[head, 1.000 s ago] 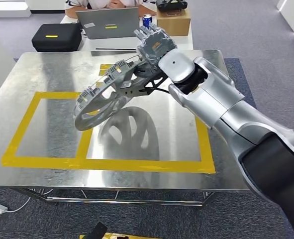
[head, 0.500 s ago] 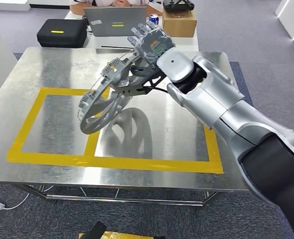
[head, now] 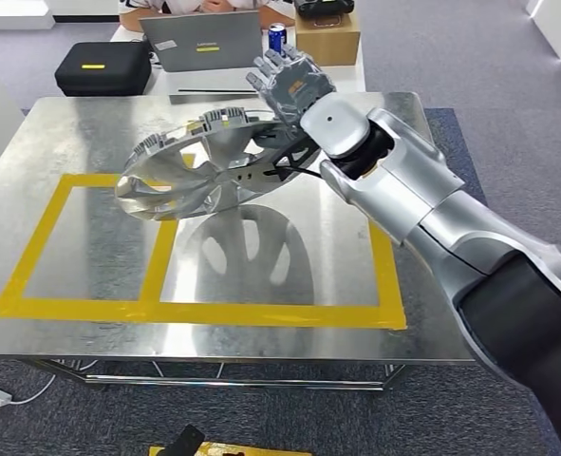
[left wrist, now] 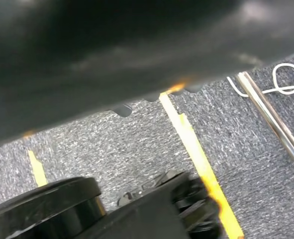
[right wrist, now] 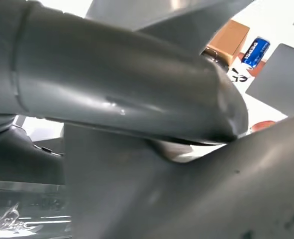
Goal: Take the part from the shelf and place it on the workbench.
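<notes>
The part [head: 191,171] is a silver spoked wheel-like disc with a toothed rim. My right hand [head: 291,85] grips it at its right edge and holds it almost flat, a little above the steel workbench [head: 84,123]. The disc hangs over the yellow tape line [head: 156,261] that divides the two marked boxes, and its reflection lies on the metal beneath. In the right wrist view the thick grey thumb [right wrist: 130,84] presses on the part's grey surface [right wrist: 182,199].
Behind the workbench stands a second table with a laptop [head: 202,43], a blue can [head: 278,38], a cardboard box [head: 327,38] and a black case [head: 102,68]. A person [head: 213,6] sits there. Grey carpet surrounds the bench.
The part has tipped from a steep tilt to nearly flat and swung left over the tape line. The camera has also shifted a little.
</notes>
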Available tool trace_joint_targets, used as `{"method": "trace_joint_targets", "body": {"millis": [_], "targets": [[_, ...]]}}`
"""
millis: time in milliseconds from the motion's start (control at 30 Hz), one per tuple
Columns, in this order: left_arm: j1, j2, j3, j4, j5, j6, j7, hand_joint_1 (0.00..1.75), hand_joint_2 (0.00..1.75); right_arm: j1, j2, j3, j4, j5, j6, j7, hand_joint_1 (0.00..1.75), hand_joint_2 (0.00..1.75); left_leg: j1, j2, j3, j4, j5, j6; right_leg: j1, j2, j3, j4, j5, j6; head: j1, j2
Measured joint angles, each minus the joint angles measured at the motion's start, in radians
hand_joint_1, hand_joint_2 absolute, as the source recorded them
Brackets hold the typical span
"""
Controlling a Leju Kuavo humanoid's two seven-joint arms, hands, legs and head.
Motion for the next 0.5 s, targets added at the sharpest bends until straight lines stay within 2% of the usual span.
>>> {"method": "trace_joint_targets", "body": {"millis": [33,67,133,167,233,333,367,400,467,500], "targets": [[0.001,0.000,0.000,0.000,0.000,0.000,0.000,0.00,0.00,0.003,0.000,0.000,0.000,0.000,0.000,0.000,0.00,0.00,0.000,0.000,-0.011,0.016,0.008,0.000,0.000,0.000,0.001,0.001,-0.001,0.000,0.000,0.000],[0.001,0.000,0.000,0.000,0.000,0.000,0.000,0.00,0.00,0.004,0.000,0.001,0.000,0.000,0.000,0.000,0.00,0.00,0.000,0.000,-0.005,-0.005,0.034,0.001,0.001,0.001,0.002,0.001,-0.002,0.000,0.000,0.000],[0.001,0.001,0.000,0.000,0.000,0.000,0.000,0.00,0.00,0.003,0.000,0.001,0.000,0.000,0.000,-0.001,0.00,0.00,0.000,0.000,0.045,-0.120,0.108,0.007,0.001,0.002,0.005,0.003,-0.006,0.003,0.000,0.000],[0.000,0.001,0.000,0.000,0.000,0.000,0.000,0.00,0.00,0.001,0.000,0.001,0.000,0.000,0.000,-0.001,0.00,0.00,-0.001,0.000,0.073,-0.178,0.130,0.010,0.003,0.003,0.005,0.005,-0.008,0.007,0.000,0.000],[-0.001,0.001,0.000,0.000,0.000,0.000,0.000,0.00,0.00,-0.003,0.000,0.001,0.000,0.000,-0.001,-0.001,0.00,0.00,-0.004,0.000,0.101,-0.239,0.137,0.018,0.007,0.004,0.002,0.007,-0.010,0.015,0.001,0.000],[-0.001,0.001,0.000,0.000,0.000,0.000,0.000,0.00,0.00,-0.005,0.000,0.000,0.000,0.000,-0.001,0.000,0.00,0.00,-0.003,0.000,0.106,-0.253,0.134,0.031,0.006,0.002,-0.005,0.012,-0.018,0.030,0.002,0.000],[-0.001,0.001,0.000,0.000,0.000,0.000,0.000,0.00,0.00,-0.005,0.000,0.000,0.000,0.000,-0.001,0.000,0.00,0.00,-0.001,0.001,0.108,-0.256,0.136,0.037,0.005,0.002,-0.016,0.032,-0.032,0.034,0.004,0.000],[-0.002,0.000,0.000,0.000,0.000,0.000,0.000,0.00,0.00,-0.006,0.000,0.000,0.000,0.000,0.001,-0.001,0.00,0.00,0.001,0.001,0.109,-0.258,0.137,0.042,0.005,0.001,-0.037,0.075,-0.056,0.038,0.005,0.000],[-0.002,0.000,0.001,0.000,0.010,0.007,0.002,0.00,0.00,-0.011,-0.001,0.003,0.007,-0.006,0.036,-0.019,0.00,0.00,0.000,0.002,0.109,-0.257,0.136,0.046,0.004,0.001,-0.100,0.203,-0.113,0.043,0.007,0.000],[-0.001,0.001,0.002,0.000,0.021,0.014,0.004,0.00,0.00,-0.021,-0.003,0.012,0.021,-0.017,0.098,-0.047,0.00,0.00,-0.001,0.002,0.110,-0.257,0.136,0.047,0.004,0.001,-0.129,0.261,-0.130,0.045,0.007,0.000]]}}
